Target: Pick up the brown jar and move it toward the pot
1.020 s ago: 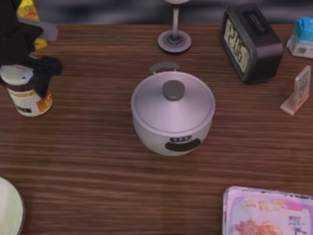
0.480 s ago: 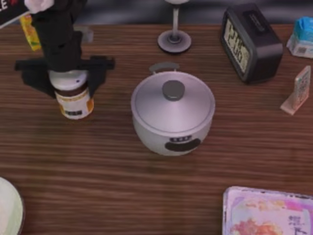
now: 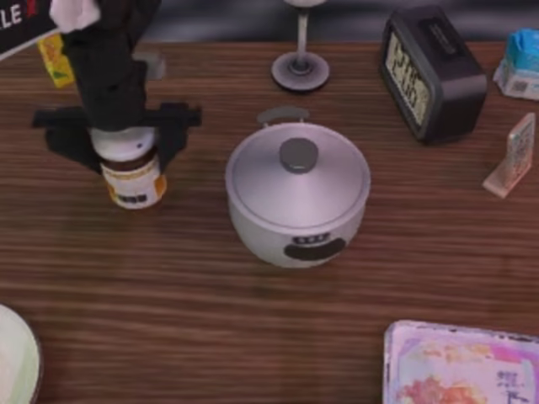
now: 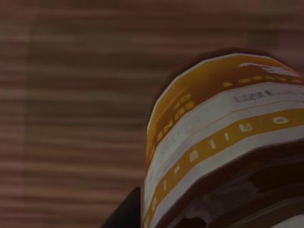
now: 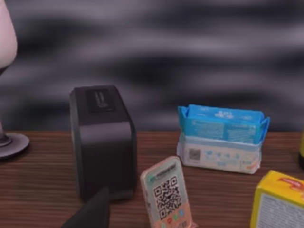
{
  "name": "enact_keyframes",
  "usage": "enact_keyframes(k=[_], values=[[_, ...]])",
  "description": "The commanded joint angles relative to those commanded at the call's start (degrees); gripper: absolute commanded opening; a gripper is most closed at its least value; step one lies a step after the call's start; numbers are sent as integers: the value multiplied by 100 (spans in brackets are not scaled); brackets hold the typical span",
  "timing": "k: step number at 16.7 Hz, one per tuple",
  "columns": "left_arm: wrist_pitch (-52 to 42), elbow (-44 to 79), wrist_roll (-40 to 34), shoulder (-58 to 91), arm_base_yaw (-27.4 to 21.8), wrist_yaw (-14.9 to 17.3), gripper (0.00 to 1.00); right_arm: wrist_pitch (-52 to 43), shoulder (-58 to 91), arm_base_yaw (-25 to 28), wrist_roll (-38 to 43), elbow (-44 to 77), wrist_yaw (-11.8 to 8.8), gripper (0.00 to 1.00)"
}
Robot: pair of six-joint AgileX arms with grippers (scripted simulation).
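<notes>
Pot [image 3: 297, 190] at table [image 3: 168, 303] centre: round, silver-grey, domed lid, grey knob, dark handle facing us. Black clock [image 3: 431, 71] at far right, well apart from the pot. Our left gripper [image 3: 120, 135] left of pot, clenched around jar's lid end. Brown jar [image 3: 131, 171] upright: white lid, dark brown band under it, white-and-orange label; we judge it probably lifted off wood, though contact is hard to read. Left wrist view: jar label [image 4: 223, 128] close up. Our right gripper out of top view; dark tip [image 5: 92, 211] near clock.
</notes>
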Motion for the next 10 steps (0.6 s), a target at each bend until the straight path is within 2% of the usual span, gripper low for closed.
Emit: enact_keyframes(k=[4,8,10], values=[[708,-484,-16,194,11,2,0,0,0,0,0,0,0,100],[765,-536,-18,222,11,3,0,0,0,0,0,0,0,100],[765,-536,-18,222,11,3,15,0,0,0,0,0,0,100]])
